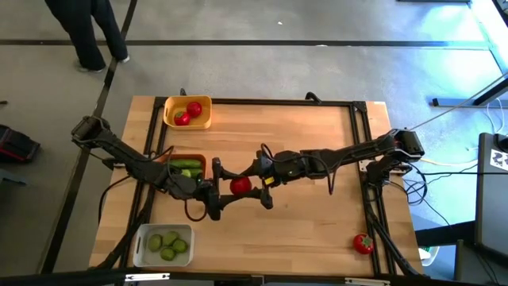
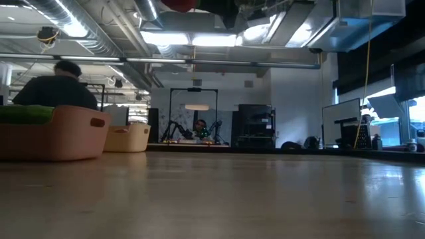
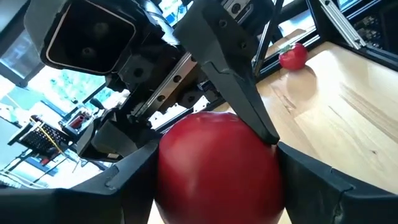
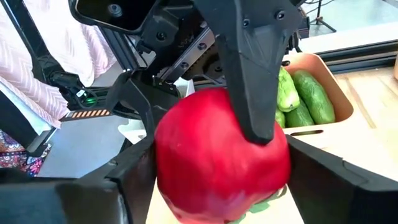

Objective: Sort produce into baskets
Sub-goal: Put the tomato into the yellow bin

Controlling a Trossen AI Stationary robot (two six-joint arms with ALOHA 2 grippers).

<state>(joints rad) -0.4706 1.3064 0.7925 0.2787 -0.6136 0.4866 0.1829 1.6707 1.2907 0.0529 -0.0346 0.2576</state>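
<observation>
At the middle of the bench (image 1: 302, 230), lifted clear of the wood, we have a red tomato (image 1: 240, 186) caught between both hands at once: in each wrist view the near pair of fingers presses its sides while a finger of the other arm lies across its top, so we judge this a handover, with the left hand (image 1: 225, 193) pinching the fruit and the right hand (image 1: 255, 181) already opening. The tomato looks smooth, glossy, evenly deep red and round, filling most of both wrist views; green stalk leaves show at its lower edge. Just beyond the left hand sits the orange basket (image 1: 202, 160) with green cucumbers (image 1: 187, 167) in it, and toward the bench's near left corner the white-grey basket (image 1: 141, 238) holds several pale limes (image 1: 168, 245). Farther off, at the back edge, the yellow basket (image 1: 205, 119) already has two tomatoes (image 1: 188, 114). One more tomato with a green stalk (image 1: 363, 243) lies loose near the right front corner, well apart from everything. By our reckoning most sorting is done: the held tomato and the loose one remain. A person (image 1: 91, 28) walks beyond the bench.
</observation>
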